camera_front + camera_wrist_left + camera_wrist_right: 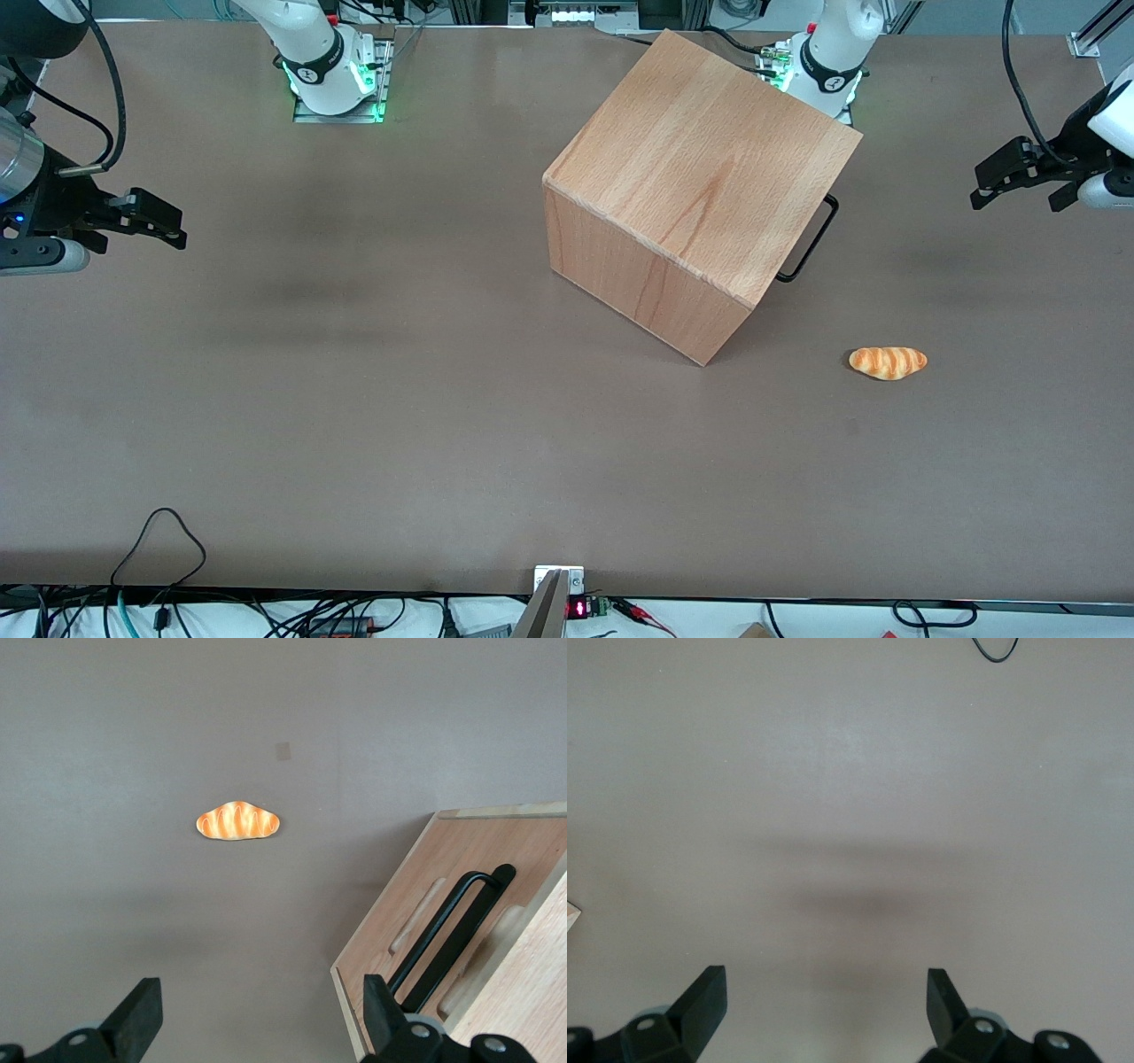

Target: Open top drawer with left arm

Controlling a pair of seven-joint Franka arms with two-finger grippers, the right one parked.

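Note:
The wooden cube cabinet (700, 177) stands turned at an angle on the brown table (354, 399). Its front faces the working arm's end of the table. The top drawer sits flush in the cabinet; in the front view only its black wire handle (813, 237) shows, just under the top edge. The left wrist view shows the drawer front (403, 904) and the handle (452, 921). My left gripper (1017, 190) (261, 1005) hangs above the table toward the working arm's end, well apart from the handle. It is open with nothing between its fingers.
An orange bread roll (888, 362) (237, 820) lies on the table in front of the cabinet's front, nearer to the front camera than the handle. The left arm's base (828, 71) stands close beside the cabinet's farthest corner. Cables (159, 532) lie at the table's near edge.

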